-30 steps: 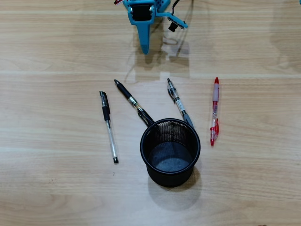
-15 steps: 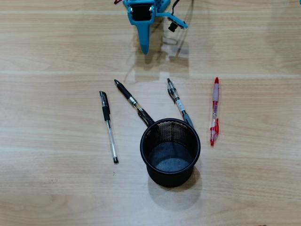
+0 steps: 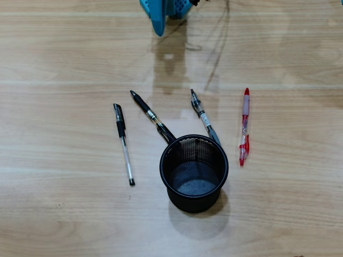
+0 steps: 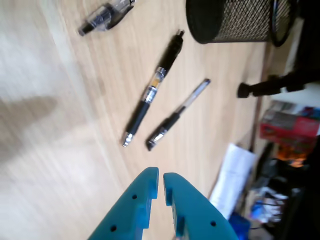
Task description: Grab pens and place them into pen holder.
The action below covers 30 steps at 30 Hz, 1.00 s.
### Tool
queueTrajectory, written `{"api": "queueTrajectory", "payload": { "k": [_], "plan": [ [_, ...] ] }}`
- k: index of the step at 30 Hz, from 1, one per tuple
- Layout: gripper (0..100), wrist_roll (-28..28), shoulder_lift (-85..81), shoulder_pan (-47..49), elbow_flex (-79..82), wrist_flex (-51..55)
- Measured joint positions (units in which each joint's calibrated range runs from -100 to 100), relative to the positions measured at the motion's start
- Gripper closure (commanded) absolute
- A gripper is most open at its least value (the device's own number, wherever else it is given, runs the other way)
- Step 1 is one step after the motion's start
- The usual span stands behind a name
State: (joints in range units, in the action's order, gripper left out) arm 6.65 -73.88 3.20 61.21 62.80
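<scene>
In the overhead view, three black pens lie on the wooden table: one at the left [image 3: 123, 143], one slanting in the middle [image 3: 153, 116] and one [image 3: 203, 116] whose lower end touches the pen holder. The red pen [image 3: 245, 126] lies to the right. The pen holder [image 3: 163, 160], a black mesh cup, stands upright below them. My teal gripper [image 3: 159, 31] sits at the top edge, well away from the pens. In the wrist view the gripper [image 4: 161, 176] is shut and holds nothing. It points at two black pens [image 4: 155, 87] [image 4: 177, 115]. The holder [image 4: 235, 22] is beyond them.
Past the table edge on the right of the wrist view are a black tripod leg [image 4: 265, 87], a white sheet [image 4: 232, 170] and blurred boxes [image 4: 290, 127]. The arm's shadow [image 3: 169, 59] falls on the wood above the pens.
The gripper has drawn back toward the top edge of the overhead view, so less of it shows. The pens and the holder have not moved.
</scene>
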Motion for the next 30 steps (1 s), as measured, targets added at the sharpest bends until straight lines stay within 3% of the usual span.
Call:
{"api": "queueTrajectory", "payload": {
  "k": [5, 14, 30],
  "plan": [
    [98, 7.8, 5.2, 0.1, -1.5, 0.0],
    [98, 30.4, 28.9, 3.2, -14.5, 1.0],
    [98, 32.8, 64.2, 0.9, -42.3, 1.7]
  ]
}}
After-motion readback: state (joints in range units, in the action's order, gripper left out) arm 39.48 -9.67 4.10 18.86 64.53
